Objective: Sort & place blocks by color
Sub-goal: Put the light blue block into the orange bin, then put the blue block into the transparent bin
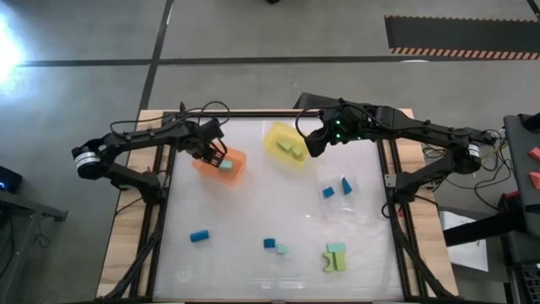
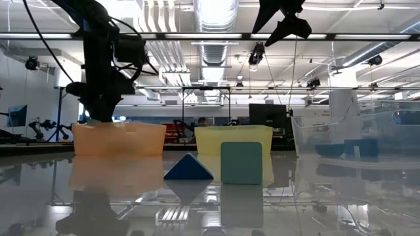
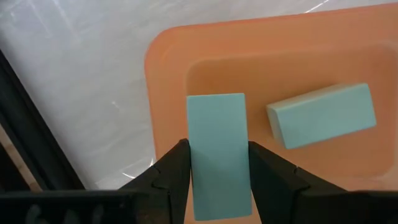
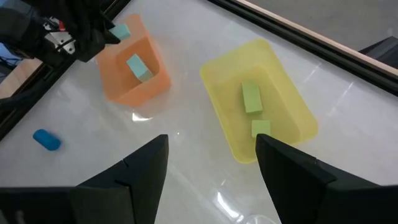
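My left gripper (image 1: 217, 155) hovers over the orange bin (image 1: 233, 171), shut on a mint-teal bar (image 3: 216, 143). A second mint-teal block (image 3: 321, 116) lies on the bin's floor. My right gripper (image 4: 211, 163) is open above the table beside the yellow bin (image 4: 292, 118), where two yellow-green blocks (image 4: 251, 97) lie. Two blue blocks (image 1: 336, 188) sit in the clear tray (image 1: 359, 196). Loose on the table are a blue block (image 1: 199, 236), a blue and mint pair (image 1: 275, 246), and a mint and green cluster (image 1: 336, 257). My left gripper pinches the mint-teal bar by its two long sides (image 3: 194, 155), with one finger (image 3: 171, 171) on each side. The fingers come from above, pointing down, and lie across the bar. The bar is lifted clear above the orange bin's near rim (image 3: 163, 68).
In the low view a blue wedge (image 2: 188, 168) and a mint cube (image 2: 241, 162) stand close in front, before the orange bin (image 2: 118, 139), yellow bin (image 2: 233, 135) and clear tray (image 2: 354, 134). Black frame rails (image 1: 156, 211) run along the table's left and right sides. Open table lies between bins and loose blocks.
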You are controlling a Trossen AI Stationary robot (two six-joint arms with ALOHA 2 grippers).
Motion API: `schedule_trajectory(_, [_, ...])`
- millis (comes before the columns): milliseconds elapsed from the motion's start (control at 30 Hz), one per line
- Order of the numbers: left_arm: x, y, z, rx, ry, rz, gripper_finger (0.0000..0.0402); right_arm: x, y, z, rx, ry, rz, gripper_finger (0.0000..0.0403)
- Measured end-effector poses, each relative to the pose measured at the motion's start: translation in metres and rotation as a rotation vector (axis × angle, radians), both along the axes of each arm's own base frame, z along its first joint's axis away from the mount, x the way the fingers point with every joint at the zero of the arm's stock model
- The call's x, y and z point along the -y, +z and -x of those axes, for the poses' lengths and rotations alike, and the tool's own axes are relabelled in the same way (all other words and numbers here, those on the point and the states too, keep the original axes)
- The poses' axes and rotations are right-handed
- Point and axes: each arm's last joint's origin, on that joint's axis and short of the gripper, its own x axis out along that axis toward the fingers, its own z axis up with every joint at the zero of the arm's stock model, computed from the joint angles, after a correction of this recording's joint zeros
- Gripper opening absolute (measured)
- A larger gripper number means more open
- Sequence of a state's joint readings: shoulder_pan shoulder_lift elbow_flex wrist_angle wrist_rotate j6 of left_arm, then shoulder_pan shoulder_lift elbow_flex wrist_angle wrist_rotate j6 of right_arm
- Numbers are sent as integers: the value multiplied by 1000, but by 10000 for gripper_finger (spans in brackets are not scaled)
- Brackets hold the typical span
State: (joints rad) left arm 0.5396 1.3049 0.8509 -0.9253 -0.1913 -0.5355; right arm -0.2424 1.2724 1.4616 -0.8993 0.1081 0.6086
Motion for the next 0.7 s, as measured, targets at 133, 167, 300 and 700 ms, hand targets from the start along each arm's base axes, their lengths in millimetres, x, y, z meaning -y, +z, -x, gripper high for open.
schedule_trajectory(133, [0,0,0,3,1,-1,123,0,0,0,-1,1,0,233])
schedule_trajectory(167, [0,1,0,5,1,-2,125,0,0,0,-1,1,0,233])
schedule_trajectory(300, [1,3,1,14,1,-8,144,0,0,0,-1,2,2,233])
schedule_trajectory(700, [3,7,3,42,-7,2,198,0,0,0,-5,14,9,233])
